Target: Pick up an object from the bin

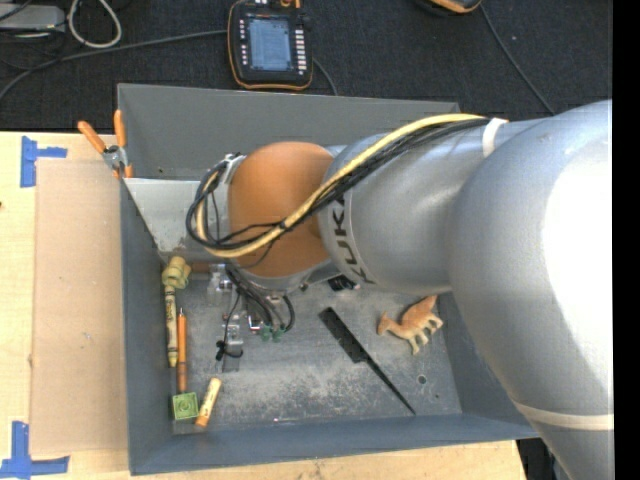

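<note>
camera view, entry one, hazard: your pincer hangs low over bare, dusty floor in the left half of the bin, so a closing here would likely come up with nothing, the cause being its offset from every loose piece. entry two, pincer condition: whether it is released or clenched you cannot tell, since the orange wrist cover and its looped cables overhang it; do not count it as holding anything, and contact with the floor cannot be judged. entry three, nearest stock: two thin pencil-like sticks, one olive, one orange, lying lengthwise along the left wall, near the pincer but apart from it; so close to the wall they may be awkward to get round, and a push could jam them tighter. entry four: a knobbly pale-yellow piece at the sticks' upper end. entry five: a small green block in the lower left corner, a yellow crayon just beside it, tilted. entry six: a long black bar lying diagonally mid-floor, right of the pincer, flat and thin, probably hard to lift. entry seven, farthest: a tan toy animal, well apart from the pincer, likely your easiest candidate.
</note>
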`<act>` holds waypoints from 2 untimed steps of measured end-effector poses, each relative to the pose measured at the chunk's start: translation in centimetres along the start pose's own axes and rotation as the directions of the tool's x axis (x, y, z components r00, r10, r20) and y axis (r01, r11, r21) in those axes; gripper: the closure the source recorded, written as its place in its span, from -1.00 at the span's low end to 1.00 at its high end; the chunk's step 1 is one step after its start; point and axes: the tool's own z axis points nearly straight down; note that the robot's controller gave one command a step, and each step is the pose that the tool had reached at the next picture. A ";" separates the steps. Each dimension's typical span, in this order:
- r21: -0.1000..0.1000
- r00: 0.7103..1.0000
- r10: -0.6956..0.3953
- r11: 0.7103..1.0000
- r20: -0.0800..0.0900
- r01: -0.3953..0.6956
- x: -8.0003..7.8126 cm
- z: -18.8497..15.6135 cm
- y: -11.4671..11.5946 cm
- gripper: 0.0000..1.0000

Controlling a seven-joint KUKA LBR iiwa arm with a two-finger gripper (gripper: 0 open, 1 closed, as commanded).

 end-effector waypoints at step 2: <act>-0.001 0.884 -0.467 0.884 -0.002 0.467 5.4 6.1 3.2 -1.00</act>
